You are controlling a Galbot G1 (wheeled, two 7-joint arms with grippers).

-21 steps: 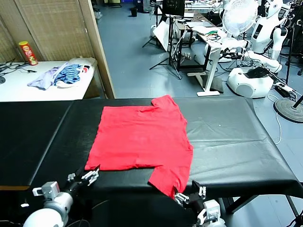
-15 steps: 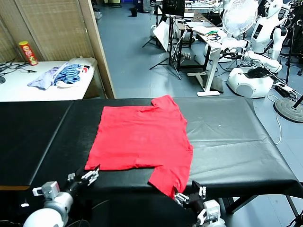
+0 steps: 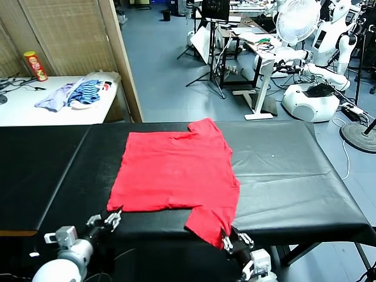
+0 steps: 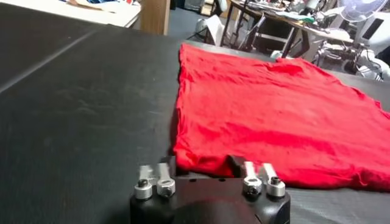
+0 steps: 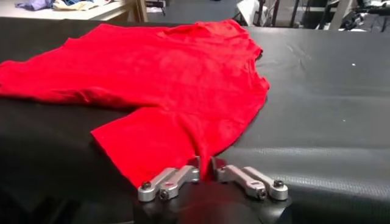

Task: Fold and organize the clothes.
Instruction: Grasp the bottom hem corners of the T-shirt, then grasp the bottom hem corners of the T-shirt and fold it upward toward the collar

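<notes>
The clothes here are one plain-looking red T-shirt [image 3: 176,170], spread flat on the black table [image 3: 282,170] with a sleeve reaching toward the near edge. My left gripper [image 3: 111,218] sits at the shirt's near left corner. In the left wrist view its fingers [image 4: 169,164] stand apart, with the hem of the shirt [image 4: 274,115] between them. My right gripper [image 3: 230,237] is at the near sleeve tip. In the right wrist view this gripper [image 5: 205,165] is shut, with a pinch of the red shirt [image 5: 158,73] between its jaws.
A white side table [image 3: 17,108] at the far left carries a heap of lilac and striped garments [image 3: 76,94] and a red can [image 3: 35,64]. A wooden screen post [image 3: 120,59] stands behind. A fan and another robot [image 3: 329,35] are at the back right.
My right gripper has shut on the sleeve tip. The left gripper has edged slightly closer to the hem.
</notes>
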